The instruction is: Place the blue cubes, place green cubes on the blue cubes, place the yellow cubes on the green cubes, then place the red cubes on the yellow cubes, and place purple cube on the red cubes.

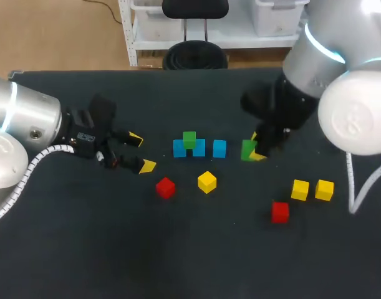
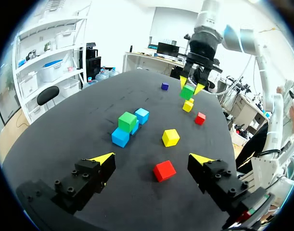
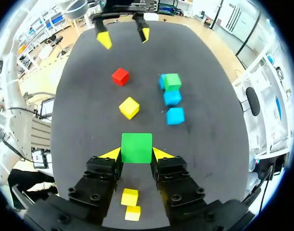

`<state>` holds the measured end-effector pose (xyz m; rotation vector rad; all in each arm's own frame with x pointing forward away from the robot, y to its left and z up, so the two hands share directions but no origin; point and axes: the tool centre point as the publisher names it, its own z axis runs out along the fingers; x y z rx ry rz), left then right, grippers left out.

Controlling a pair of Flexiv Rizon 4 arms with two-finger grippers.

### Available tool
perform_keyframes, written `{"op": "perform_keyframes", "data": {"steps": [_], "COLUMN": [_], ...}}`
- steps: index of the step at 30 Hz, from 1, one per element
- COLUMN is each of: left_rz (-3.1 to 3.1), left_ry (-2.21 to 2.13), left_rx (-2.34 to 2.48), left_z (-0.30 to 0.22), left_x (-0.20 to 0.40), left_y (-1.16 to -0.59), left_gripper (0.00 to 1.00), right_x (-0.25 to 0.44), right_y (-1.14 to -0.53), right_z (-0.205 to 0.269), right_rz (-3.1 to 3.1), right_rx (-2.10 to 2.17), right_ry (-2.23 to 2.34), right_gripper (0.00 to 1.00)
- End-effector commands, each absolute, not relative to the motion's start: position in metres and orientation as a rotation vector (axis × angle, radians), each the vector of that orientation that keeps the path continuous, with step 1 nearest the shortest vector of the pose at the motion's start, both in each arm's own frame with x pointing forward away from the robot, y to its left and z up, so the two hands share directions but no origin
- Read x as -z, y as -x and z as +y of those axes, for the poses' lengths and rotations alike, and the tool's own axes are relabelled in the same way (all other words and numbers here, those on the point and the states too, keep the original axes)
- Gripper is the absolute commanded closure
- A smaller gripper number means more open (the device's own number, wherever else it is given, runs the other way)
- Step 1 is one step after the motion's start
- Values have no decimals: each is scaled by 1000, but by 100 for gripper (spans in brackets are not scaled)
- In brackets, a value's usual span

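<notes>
Right gripper (image 3: pixel 136 155) around smooth-seeming green cube (image 3: pixel 136 144)

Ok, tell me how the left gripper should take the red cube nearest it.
Grip the red cube by two opposite side faces, coming down from above. It sits flat, apart from the yellow cube, so its sides are free. It looks turned relative to the open left gripper, so probably rotate the wrist square first.

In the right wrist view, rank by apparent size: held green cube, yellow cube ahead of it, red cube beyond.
1. The green cube in the right gripper: largest, but nearest the camera.
2. The yellow cube.
3. The red cube: barely smaller-looking and farther off, so unsure.
</notes>
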<state>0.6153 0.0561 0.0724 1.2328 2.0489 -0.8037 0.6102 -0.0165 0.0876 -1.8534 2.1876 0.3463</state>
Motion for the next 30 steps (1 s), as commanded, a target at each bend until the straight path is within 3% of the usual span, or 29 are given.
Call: {"op": "perform_keyframes", "data": {"steps": [1,30], "left_rz": [2041,2041], "left_ry": [-1230,-1230], "left_rx": [805,805], "left_z": [57,57], "left_x": [-71,-71], "left_y": [-614,-614], "left_gripper": [0,0], "right_x": [-84,-73], "right_y": [-628,-691], "right_z": [-10,41], "right_rz": [2194,2105], "right_rx": [-339,-397], "right_ry": [1844,1913], "right_gripper": [100,100]}}
